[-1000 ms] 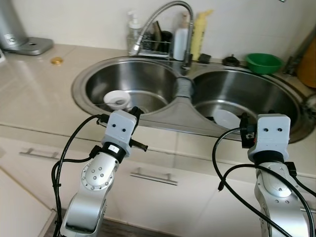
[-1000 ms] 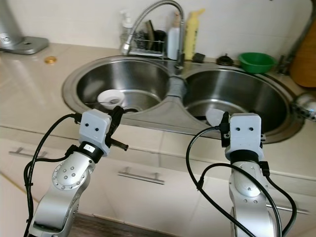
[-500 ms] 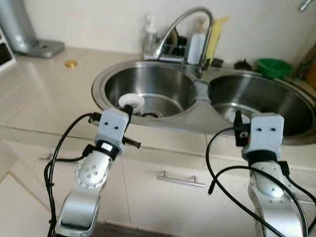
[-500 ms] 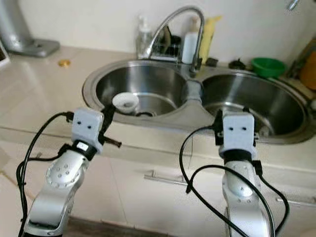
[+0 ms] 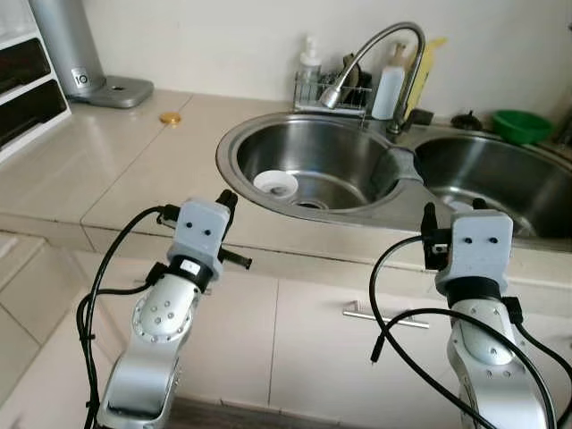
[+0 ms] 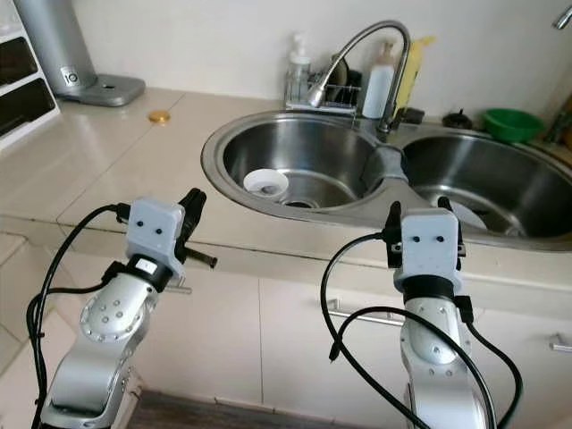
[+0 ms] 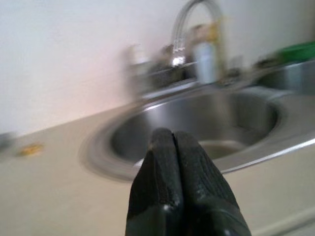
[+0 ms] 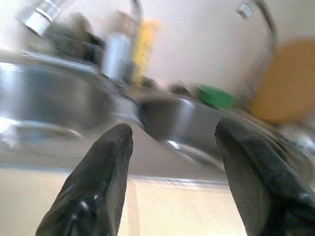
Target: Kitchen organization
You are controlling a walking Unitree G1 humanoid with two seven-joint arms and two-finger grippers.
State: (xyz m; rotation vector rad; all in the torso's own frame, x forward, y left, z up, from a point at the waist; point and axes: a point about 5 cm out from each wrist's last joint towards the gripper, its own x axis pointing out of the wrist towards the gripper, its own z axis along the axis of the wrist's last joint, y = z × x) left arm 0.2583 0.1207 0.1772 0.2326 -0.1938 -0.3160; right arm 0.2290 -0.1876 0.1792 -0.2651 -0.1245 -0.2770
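Two tools are held before the table edge: the left tool [image 7: 173,147] with fingers pressed together, the right tool [image 8: 172,147] with fingers spread apart, nothing gripped. One white bowl [image 5: 275,184] lies in the left sink [image 5: 234,143] basin.

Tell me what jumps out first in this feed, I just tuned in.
The double stainless sink dominates, set in the beige counter, with a small white bowl in its left basin and a curved faucet behind the divider. In front, the two silver arms are raised before the counter edge: the left gripper shut, the right gripper open. A green bowl sits at the far right by the wall.
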